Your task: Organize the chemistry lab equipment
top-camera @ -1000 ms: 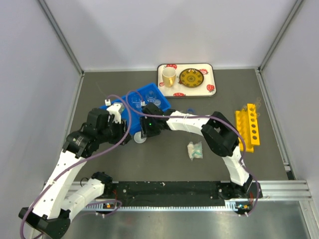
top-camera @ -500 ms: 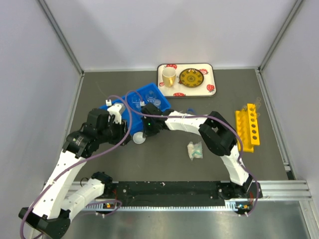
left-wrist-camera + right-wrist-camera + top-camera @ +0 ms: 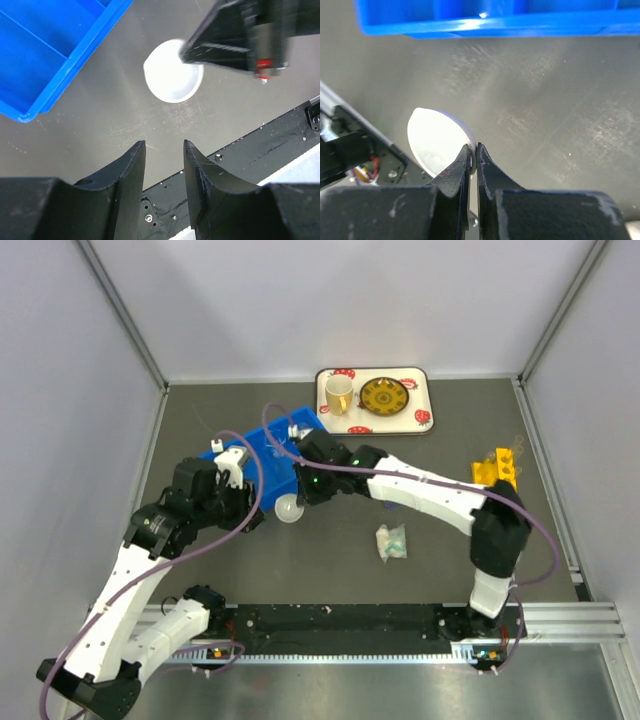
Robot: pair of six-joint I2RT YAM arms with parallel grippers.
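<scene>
Table [image 3: 560,440], dark grey, carries everything listed but the dome. Bin [image 3: 280,465], blue, at 10 o'clock from table centre; the right arm hides part of its inside, so the contents go unlisted. Tray [image 3: 400,425], white with red marks, at 12 o'clock against the back wall, bears mug [image 3: 339,394] and plate [image 3: 384,396]; neither belongs to this job. Rack [image 3: 492,475], yellow, at 3 o'clock, partly behind the right elbow. Left gripper [image 3: 164,150]: fingers apart, nothing between them, hanging over bare table at 6 o'clock of the bin's near corner. Right gripper [image 3: 473,152]: fingers drawn together on the thin edge of the dome, which shows between the tips in the right wrist view. Packet [image 3: 391,541], white and teal, flat on the table at 5 o'clock from centre, well apart from both grippers. Dome [image 3: 289,508], small and white, hangs just at 6 o'clock of the bin's near wall, pinched at its 1 o'clock edge; it has left the table. Step judged in hand: picking up the dome for stowing, most likely in the bin. Next move calls for staying high enough to clear the bin wall, then a short carry toward 12 o'clock, held steady because a rim pinch lets the piece swing or slip.
</scene>
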